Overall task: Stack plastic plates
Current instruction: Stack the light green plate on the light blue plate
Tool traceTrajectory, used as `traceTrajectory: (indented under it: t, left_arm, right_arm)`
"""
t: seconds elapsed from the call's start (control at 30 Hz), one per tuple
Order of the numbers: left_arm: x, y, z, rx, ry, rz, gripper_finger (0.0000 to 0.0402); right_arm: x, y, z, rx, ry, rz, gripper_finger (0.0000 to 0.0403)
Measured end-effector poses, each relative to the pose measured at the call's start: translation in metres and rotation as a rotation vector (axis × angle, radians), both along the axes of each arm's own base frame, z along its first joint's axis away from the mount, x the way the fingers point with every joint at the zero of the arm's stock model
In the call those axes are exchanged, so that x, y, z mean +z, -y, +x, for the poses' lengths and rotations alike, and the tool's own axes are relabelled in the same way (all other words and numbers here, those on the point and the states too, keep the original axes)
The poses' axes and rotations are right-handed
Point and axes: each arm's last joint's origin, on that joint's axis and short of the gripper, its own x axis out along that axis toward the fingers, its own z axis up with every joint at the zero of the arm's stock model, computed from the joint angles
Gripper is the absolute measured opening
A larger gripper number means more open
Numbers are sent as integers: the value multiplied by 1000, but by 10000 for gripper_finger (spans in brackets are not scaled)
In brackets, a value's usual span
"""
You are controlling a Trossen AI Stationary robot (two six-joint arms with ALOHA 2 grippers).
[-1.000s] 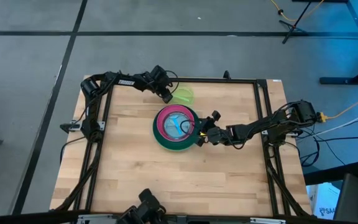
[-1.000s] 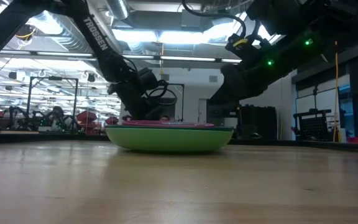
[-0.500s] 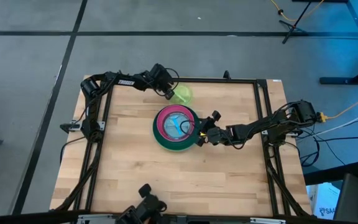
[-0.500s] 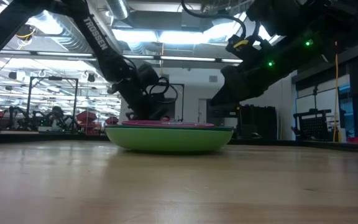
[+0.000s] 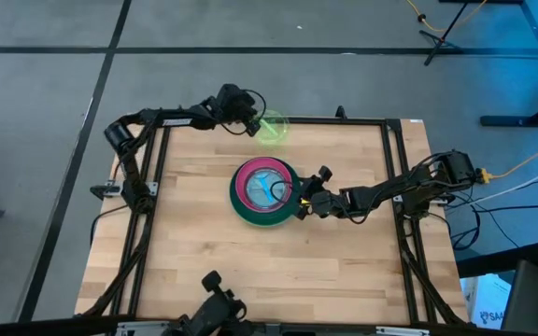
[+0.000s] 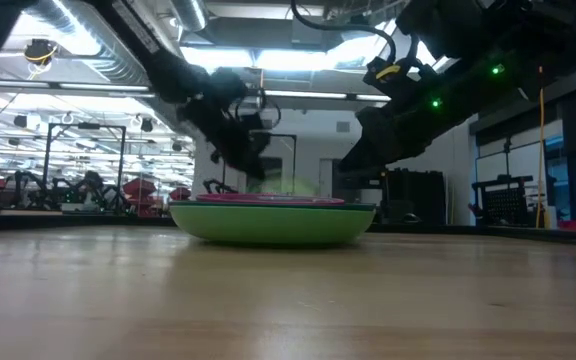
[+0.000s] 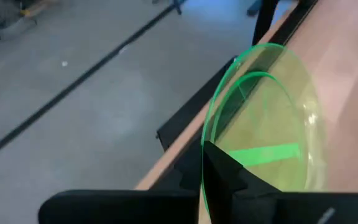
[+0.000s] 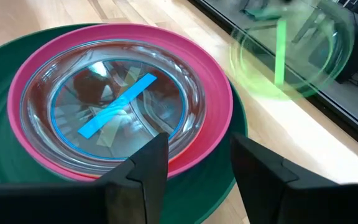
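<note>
My left gripper (image 5: 253, 124) is clamped on the rim of a small translucent lime plastic plate (image 5: 272, 129), raised over the table's far edge (clearing the stack (image 5: 265, 191) mid-table), while my right gripper (image 5: 306, 199), fingers apart, waits beside that stack.

A light wooden table top (image 5: 194, 243) fills the middle of the high view, edged by a black metal frame (image 5: 392, 168). Around it lies a grey floor (image 5: 45, 84) crossed by dark lines. At the right edge a yellow cable (image 5: 521, 168) trails over the floor. In the low view, ceiling lights (image 6: 268, 60) glow along the top, with a shelf rack (image 6: 498, 205) at right.
</note>
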Motion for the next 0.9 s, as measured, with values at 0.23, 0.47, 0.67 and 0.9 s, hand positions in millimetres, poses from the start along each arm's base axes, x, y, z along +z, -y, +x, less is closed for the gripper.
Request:
traceTrajectory:
  t: [0.23,0.47,0.67,0.9]
  left_arm:
    - [56,22,-16,-24,46,47,2]
    - [81,65,-26,-172,19,-93,3]
    - [80,104,-15,-325,-43,-196,3]
    - [61,149,0,-484,-119,-207,3]
  right_arm:
    - [1,0,1,0,20,4,166]
    - [3,-1,2,17,37,18,166]
    - [2,-4,0,40,-11,-34,166]
    - [23,-26,-18,-9,-27,-184,166]
